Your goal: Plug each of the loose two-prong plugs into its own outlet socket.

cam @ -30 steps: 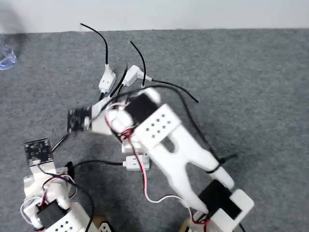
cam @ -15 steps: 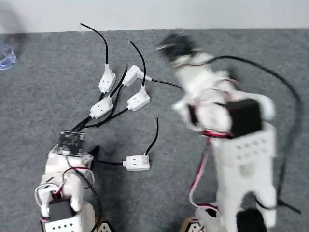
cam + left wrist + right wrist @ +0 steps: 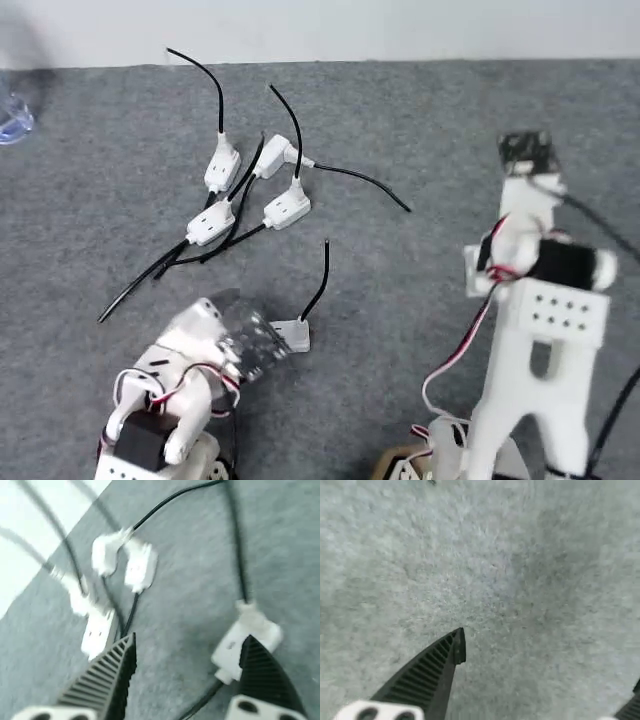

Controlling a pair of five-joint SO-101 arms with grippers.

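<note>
- Five white connector bodies on black cords lie on the grey carpeted table (image 3: 450,110); whether each is a plug or an outlet socket cannot be told.
- Four of them form a cluster (image 3: 250,190) toward the far left part of the table in the high view; two lie farther back and two nearer, close together, with their cords crossing between them.
- One lone connector (image 3: 293,335) lies nearer the arms, well apart from the cluster; its cord (image 3: 318,280) curves away toward the middle of the table.
- Left gripper (image 3: 182,665): fingers spread wide, holding nothing; in the left wrist view the lone connector rests on the carpet at the inner side of one finger, partly hidden by that fingertip; whether they touch cannot be told.
- In the high view the left gripper is blurred; it sits just beside the lone connector and covers part of it.
- Right gripper (image 3: 545,680): fingers spread wide, holding nothing; bare carpet lies beneath and between them.
- In the high view the right arm stands at the right side of the table, well apart from every connector.
- One clear object (image 3: 12,115) sits at the far left edge of the table; what it is cannot be told.
</note>
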